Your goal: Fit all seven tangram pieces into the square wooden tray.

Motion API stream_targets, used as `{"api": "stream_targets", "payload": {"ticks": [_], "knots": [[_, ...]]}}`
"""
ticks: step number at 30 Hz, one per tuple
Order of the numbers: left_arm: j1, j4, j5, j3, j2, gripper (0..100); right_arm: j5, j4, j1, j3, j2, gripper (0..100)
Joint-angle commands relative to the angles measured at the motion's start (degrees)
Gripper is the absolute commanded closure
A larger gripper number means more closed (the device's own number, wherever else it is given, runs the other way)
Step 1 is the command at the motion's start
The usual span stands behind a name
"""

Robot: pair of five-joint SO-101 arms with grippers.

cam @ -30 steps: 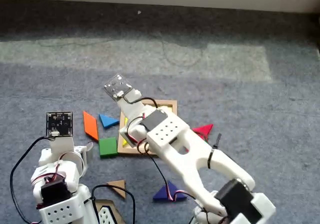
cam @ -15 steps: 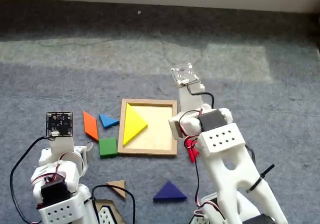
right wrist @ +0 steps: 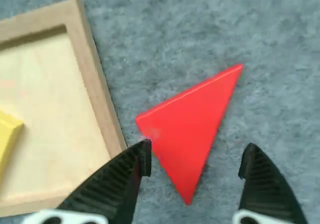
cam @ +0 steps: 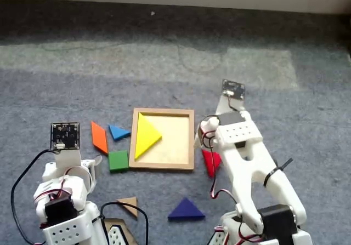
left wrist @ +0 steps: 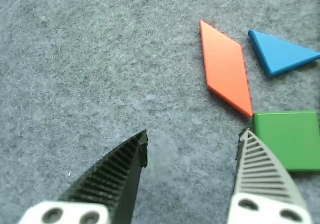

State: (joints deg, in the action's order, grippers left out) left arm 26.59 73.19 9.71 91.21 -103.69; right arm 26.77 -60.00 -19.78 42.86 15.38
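Red triangle [right wrist: 192,129], just beside the wooden tray [right wrist: 97,93], is flanked by the released right hand [right wrist: 196,151]; a centred, level closure is advised.

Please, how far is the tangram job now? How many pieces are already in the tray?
One of seven is done: the yellow triangle lies in the wooden tray. In hand: the right gripper, open, hangs over the red triangle beside the tray, not grasping it. Left on the carpet: orange parallelogram, light blue triangle, green square, tan triangle, dark blue triangle.
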Motion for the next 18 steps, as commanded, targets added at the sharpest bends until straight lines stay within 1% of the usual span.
{"api": "stream_targets", "payload": {"ticks": [1, 8, 11, 14, 18], "knots": [[0.57, -0.97, 0.44, -0.48, -0.13, 71, 3.87, 3.82, 1.01, -2.42, -0.92, 71.7], [0.57, -0.97, 0.44, -0.48, -0.13, 71, 8.53, 7.78, -2.68, -2.51, -6.02, 71.7], [0.57, -0.97, 0.44, -0.48, -0.13, 71, 9.23, 7.87, -3.91, -2.59, -7.16, 71.6], [0.57, -0.97, 0.44, -0.48, -0.13, 71, 9.23, 7.87, -3.65, -3.03, -7.78, 71.5], [0.57, -0.97, 0.44, -0.48, -0.13, 71, 9.32, 7.87, -3.56, -3.47, -10.51, 65.1]]}}
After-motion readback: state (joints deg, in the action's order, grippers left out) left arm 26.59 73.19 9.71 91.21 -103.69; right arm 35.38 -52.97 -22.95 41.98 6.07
